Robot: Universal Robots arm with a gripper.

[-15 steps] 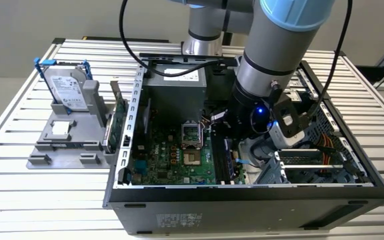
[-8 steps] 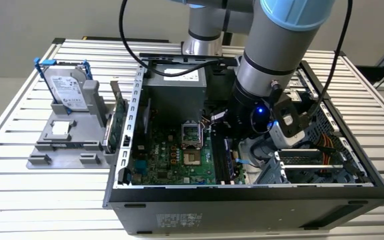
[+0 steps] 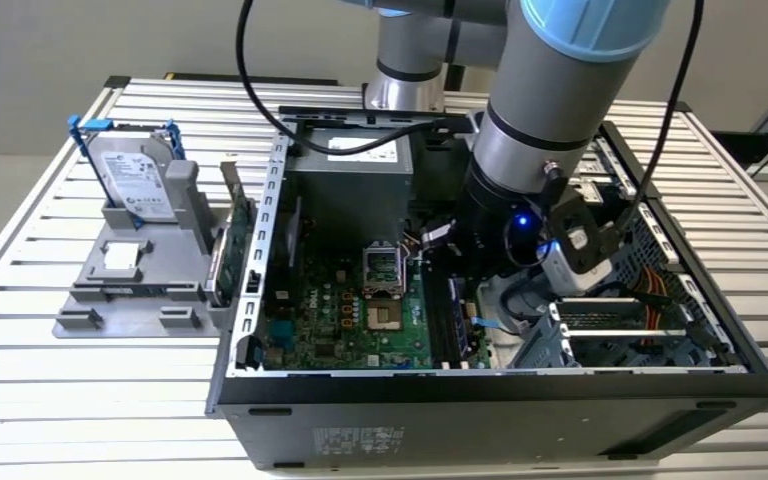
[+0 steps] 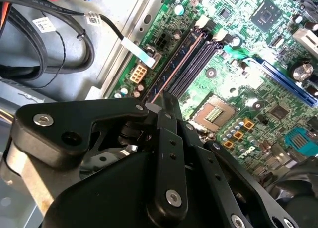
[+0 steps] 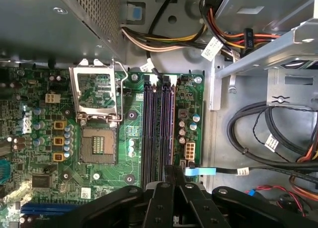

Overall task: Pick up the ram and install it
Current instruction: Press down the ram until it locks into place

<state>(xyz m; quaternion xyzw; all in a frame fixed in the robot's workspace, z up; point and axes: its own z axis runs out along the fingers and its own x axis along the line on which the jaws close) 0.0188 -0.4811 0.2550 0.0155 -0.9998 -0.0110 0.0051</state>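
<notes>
The ram [image 5: 160, 128] stands edge-on in one of the memory slots [image 5: 149, 123] of the motherboard [image 5: 39, 153], next to the CPU socket [image 5: 97, 143]. In the second wrist view the ram [image 4: 175, 69] is a dark blue stick running along the slots. My gripper [image 5: 173, 172] is shut, its black fingertips [image 4: 166, 105] meeting right over one end of the ram. Whether they press on it or only hover I cannot tell. In the exterior view the arm [image 3: 511, 230] reaches down into the open computer case [image 3: 491, 400] above the slots [image 3: 454, 320].
A silver hard drive with blue rails [image 3: 137, 180] leans in a grey stand on the exterior view's left, beside a green expansion card [image 3: 231, 262]. Cable bundles [image 5: 258, 138], a drive cage [image 3: 598, 340] and the power supply [image 3: 351, 190] crowd the slots.
</notes>
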